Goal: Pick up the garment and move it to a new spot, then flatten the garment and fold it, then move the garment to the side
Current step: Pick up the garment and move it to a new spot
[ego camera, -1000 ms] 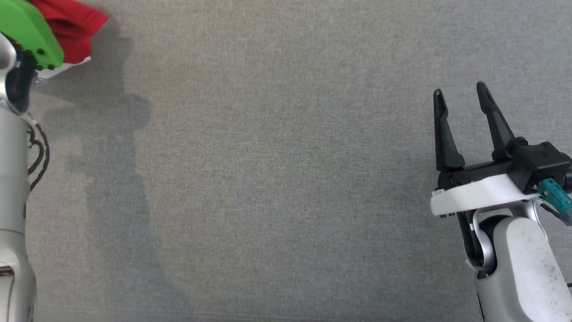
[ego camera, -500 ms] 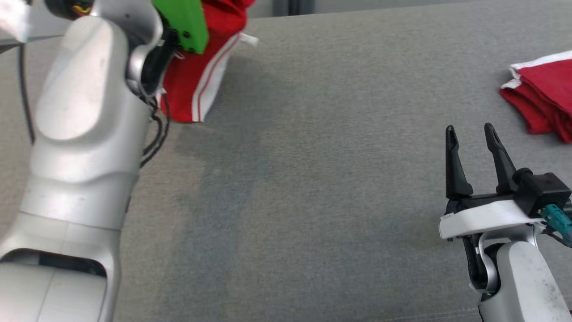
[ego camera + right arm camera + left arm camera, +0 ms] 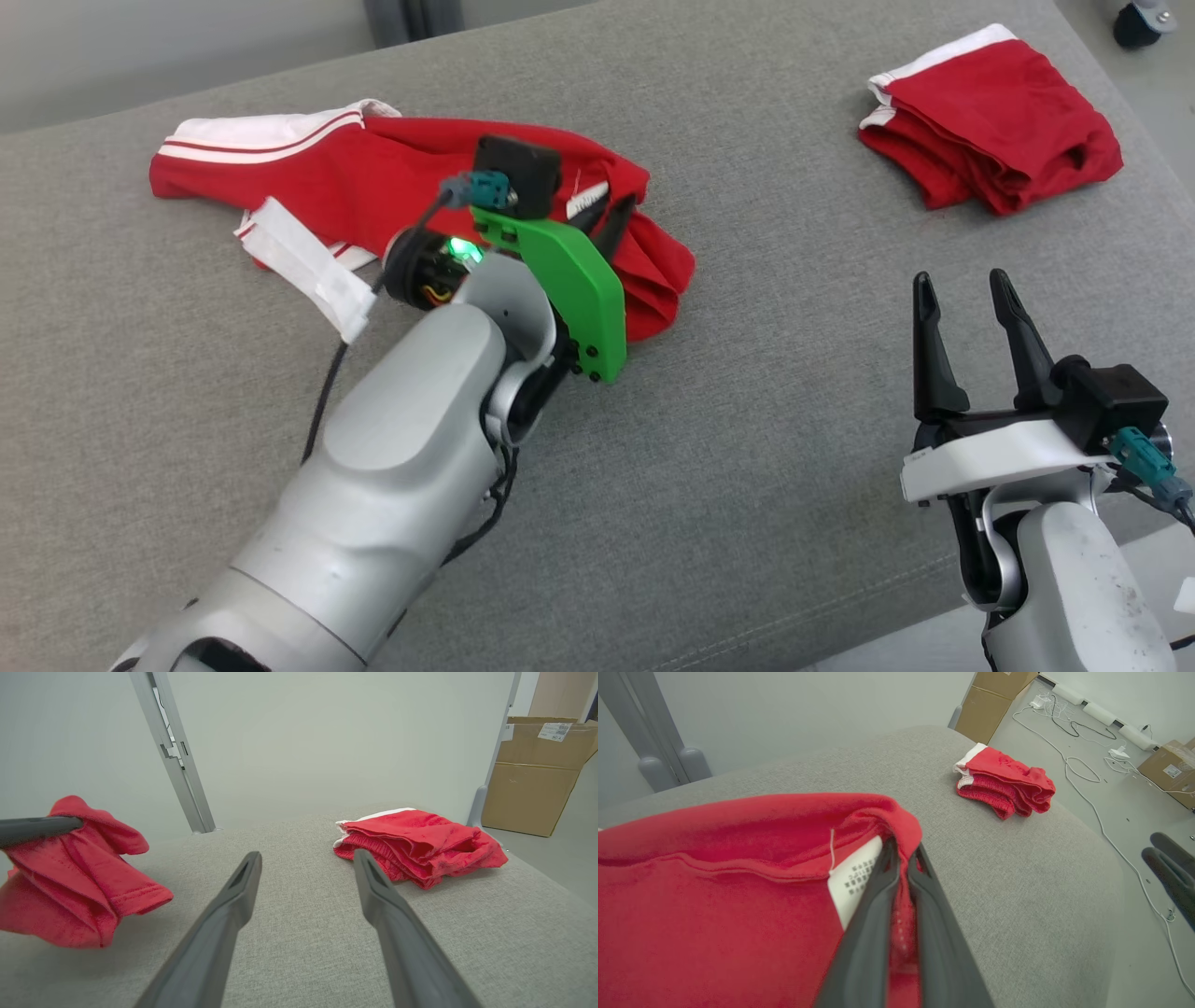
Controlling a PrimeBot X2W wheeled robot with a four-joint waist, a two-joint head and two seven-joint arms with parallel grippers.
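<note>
Left hand (image 3: 602, 217) pinched shut on the crumpled red white-trimmed fabric garment (image 3: 392, 182), its edge raised, rest lying mid-left on the grey fabric-covered counter (image 3: 747, 420). Right hand (image 3: 962, 291) open, empty. Looked like the move was underway; flattening, folding and side placement not done.

The light is bright, soft and even. In the head view my pale silver left forearm (image 3: 401, 467) throws a faint shadow on the grey woven fabric surface (image 3: 747, 467), and a small green lamp (image 3: 457, 247) glows at my wrist. At lower left of the right wrist view, a soft shadow lies under the crumpled red cloth garment (image 3: 70, 882). My long dark fingers (image 3: 215, 933) blur toward the bottom edge.
</note>
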